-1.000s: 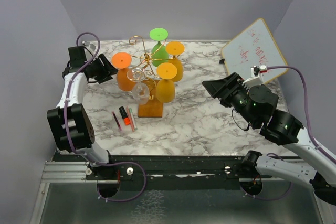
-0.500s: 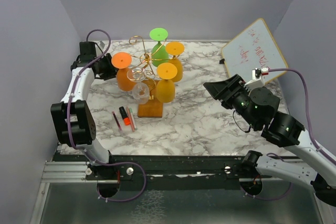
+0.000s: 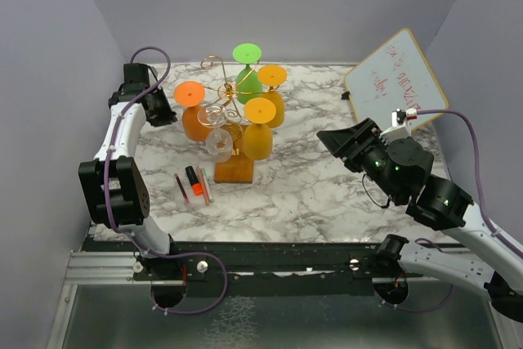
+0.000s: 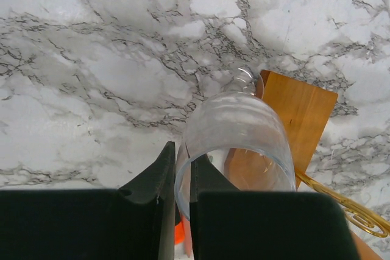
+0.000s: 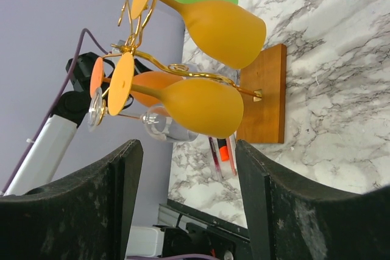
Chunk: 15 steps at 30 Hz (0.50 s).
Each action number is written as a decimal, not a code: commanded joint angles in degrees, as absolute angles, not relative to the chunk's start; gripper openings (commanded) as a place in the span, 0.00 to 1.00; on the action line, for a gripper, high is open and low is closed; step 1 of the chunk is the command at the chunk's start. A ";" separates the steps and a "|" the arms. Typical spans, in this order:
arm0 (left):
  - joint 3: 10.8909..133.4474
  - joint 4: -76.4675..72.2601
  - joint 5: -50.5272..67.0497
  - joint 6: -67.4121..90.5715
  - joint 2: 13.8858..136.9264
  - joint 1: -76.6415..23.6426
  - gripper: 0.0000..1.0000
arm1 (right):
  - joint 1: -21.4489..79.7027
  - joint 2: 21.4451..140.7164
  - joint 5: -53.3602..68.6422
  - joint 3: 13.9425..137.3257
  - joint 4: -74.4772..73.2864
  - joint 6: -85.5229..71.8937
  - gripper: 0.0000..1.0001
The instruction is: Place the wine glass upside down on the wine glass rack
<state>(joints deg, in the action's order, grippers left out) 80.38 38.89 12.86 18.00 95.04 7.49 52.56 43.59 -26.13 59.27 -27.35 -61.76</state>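
Note:
The clear wine glass [image 3: 219, 143] hangs bowl-down on the front left of the wine glass rack [image 3: 234, 171], a gold wire stand on a wooden base. My left gripper [image 3: 167, 112] is left of the rack beside an orange glass, apart from the clear one. In the left wrist view its fingers [image 4: 183, 162] stand almost together, gripping the rim of another clear glass. The rack's base [image 4: 301, 111] lies beyond them. My right gripper [image 3: 333, 143] is open, right of the rack and pointing at it. The right wrist view shows the jaws [image 5: 187, 147] wide apart, far from the clear glass [image 5: 161, 125].
Other glasses hang on the rack: an orange one [image 3: 194, 120], two yellow ones [image 3: 257, 136] and a green one [image 3: 248, 79]. Pens and an orange highlighter [image 3: 194, 181] lie left of the wooden base. A small whiteboard [image 3: 396, 79] leans at the back right. Purple walls close in three sides.
My left gripper's jaws have closed from half open to nearly together, and its wrist has turned a little. The clear glass has stayed on the rack. The right arm barely moved.

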 commanded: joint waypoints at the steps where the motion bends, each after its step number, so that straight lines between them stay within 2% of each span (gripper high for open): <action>1: 83.27 40.70 8.85 16.22 93.91 7.47 0.00 | 52.95 43.74 -27.56 59.48 -28.99 -62.27 0.67; 9: 87.04 41.82 0.91 15.64 87.83 7.47 0.00 | 52.97 43.86 -28.36 59.90 -29.06 -62.05 0.66; 15: 89.75 42.12 0.43 17.13 83.02 7.47 0.00 | 52.99 43.77 -28.73 60.03 -29.16 -62.05 0.66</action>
